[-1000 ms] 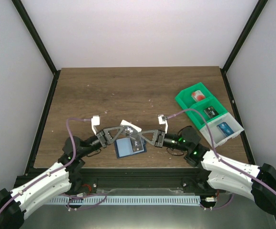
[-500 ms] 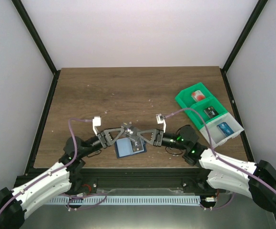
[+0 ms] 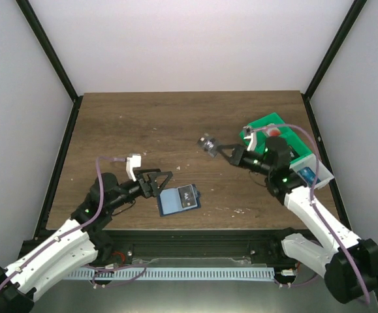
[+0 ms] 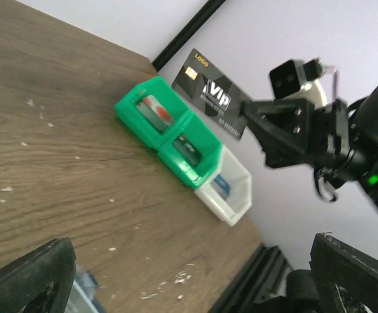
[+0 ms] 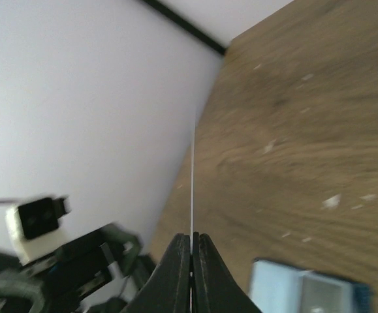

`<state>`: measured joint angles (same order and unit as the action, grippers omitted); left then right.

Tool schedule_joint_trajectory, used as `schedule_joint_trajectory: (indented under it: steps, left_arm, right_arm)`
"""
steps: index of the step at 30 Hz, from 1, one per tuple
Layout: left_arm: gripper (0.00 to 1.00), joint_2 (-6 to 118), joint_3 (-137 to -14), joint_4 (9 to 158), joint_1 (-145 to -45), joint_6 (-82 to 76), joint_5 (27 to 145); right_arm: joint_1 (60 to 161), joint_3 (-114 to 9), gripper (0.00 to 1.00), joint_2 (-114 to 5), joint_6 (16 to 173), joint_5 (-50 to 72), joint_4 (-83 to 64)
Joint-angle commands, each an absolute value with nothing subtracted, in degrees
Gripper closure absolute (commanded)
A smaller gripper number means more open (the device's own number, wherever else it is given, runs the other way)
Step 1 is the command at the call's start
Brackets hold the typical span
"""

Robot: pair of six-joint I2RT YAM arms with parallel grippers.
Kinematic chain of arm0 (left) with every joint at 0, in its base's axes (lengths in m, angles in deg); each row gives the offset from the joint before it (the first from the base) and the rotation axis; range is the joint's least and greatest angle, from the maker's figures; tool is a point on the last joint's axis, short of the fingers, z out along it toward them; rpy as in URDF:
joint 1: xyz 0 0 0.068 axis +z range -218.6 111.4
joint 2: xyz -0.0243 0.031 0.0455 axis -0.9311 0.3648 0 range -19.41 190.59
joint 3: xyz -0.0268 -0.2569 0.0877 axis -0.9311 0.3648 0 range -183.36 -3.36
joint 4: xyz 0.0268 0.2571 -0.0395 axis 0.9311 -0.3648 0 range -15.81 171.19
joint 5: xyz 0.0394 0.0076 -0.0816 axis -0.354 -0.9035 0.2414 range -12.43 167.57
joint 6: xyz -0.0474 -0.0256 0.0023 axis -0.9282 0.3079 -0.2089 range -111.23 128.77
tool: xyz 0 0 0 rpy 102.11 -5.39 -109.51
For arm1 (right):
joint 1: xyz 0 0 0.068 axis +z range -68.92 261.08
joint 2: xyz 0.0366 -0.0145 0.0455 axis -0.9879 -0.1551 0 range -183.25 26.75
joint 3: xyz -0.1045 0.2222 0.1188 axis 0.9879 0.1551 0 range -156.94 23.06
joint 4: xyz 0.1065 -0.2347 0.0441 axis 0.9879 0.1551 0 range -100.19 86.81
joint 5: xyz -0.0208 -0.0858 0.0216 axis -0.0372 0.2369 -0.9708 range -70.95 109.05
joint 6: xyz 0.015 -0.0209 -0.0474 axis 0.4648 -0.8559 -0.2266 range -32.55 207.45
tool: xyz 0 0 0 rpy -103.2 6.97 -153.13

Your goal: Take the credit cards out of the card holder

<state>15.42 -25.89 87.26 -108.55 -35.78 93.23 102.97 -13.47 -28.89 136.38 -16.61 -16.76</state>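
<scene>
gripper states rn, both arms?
Left gripper: open, holding nothing.
Right gripper: closed on the dark card.

The credit card (image 4: 209, 94) is dark grey with white VIP lettering and a gold chip. The card holder (image 3: 179, 199) is navy with a paler blue-grey panel. At three o'clock, two bins (image 4: 131, 119) are green and one (image 4: 228, 202) is white. The surface (image 4: 58, 130) is brown woodgrain with pale flecks.
</scene>
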Motion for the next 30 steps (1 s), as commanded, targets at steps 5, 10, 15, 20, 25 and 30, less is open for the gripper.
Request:
schedule_joint_trajectory:
  steps: [5, 10, 15, 20, 25, 30]
  left_arm:
    - [0.0, 17.9, -30.4, 72.5, -108.1, -16.0, 88.6]
    - [0.0, 20.3, -32.2, 70.0, -107.9, -14.7, 91.2]
    - [0.0, 20.7, -30.8, 73.0, -107.4, -14.4, 95.3]
    - [0.0, 21.0, -30.9, 73.3, -106.9, -14.7, 98.4]
    - [0.0, 20.2, -30.9, 73.3, -109.6, -14.6, 98.1]
    - [0.0, 20.5, -30.7, 73.5, -109.7, -14.9, 98.4]
  right_arm:
    - [79.5, -27.6, 1.0, -35.9, 119.7, -20.3, 13.5]
    - [67.1, -34.2, 1.0, -43.1, 114.0, -22.2, 21.9]
    - [64.0, -34.7, 1.0, -45.6, 110.9, -18.4, 27.7]
    - [59.1, -39.8, 0.99, -47.5, 107.4, -11.5, 36.2]
    - [56.5, -41.9, 1.0, -47.8, 107.4, -10.5, 37.7]
    - [54.3, -44.4, 0.99, -53.3, 105.8, -11.2, 38.2]
